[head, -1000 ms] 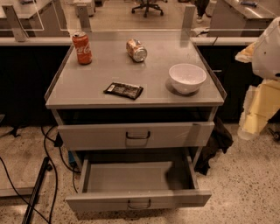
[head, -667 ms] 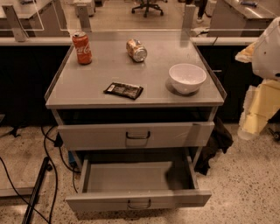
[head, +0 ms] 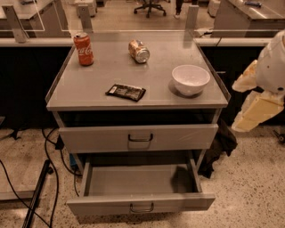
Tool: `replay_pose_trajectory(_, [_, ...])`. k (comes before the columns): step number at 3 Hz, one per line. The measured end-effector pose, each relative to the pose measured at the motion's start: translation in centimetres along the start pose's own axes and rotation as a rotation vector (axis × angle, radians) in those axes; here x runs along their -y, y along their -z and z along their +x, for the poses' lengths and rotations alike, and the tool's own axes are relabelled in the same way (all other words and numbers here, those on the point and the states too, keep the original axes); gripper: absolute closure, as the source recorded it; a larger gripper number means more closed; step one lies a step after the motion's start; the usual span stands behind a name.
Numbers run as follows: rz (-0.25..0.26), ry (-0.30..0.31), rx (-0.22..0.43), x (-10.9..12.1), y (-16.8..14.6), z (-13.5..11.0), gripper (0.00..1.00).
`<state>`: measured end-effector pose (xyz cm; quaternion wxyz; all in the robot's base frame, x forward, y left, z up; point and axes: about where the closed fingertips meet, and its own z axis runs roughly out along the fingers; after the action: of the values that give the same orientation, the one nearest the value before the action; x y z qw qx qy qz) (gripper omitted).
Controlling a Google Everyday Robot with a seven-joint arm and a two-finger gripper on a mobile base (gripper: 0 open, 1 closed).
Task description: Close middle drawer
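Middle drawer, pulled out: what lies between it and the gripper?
In the camera view, the gripper hangs right of the cabinet; between it and the middle drawer lie only speckled floor and a dark bundle.

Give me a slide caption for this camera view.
Middle drawer stands pulled out while the robot's hand hovers to the cabinet's right, apart from it.

Speckled terrazzo floor point(head: 254, 187), office chair point(head: 150, 6) beyond

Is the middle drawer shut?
No, the middle drawer stands pulled well out, and the gripper is off to its right, not touching it.
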<state>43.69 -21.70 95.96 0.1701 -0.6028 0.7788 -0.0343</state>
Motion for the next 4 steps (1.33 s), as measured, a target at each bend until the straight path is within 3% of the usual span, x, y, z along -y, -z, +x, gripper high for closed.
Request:
replay_pose_trajectory(1, [0.002,0.004,0.051,-1.4,-5.0,1.3,0.7])
replay_pose_trajectory(2, [-0.006,0.003,0.086,-2.3,-8.9,2.4,0.93])
replay_pose_trajectory(3, [0.002,0.003,0.087,-2.3,-9.1,2.4,1.0])
replay_pose_trajectory(4, [0.006,0.023,0.067,-2.8,-9.5,2.8,1.0])
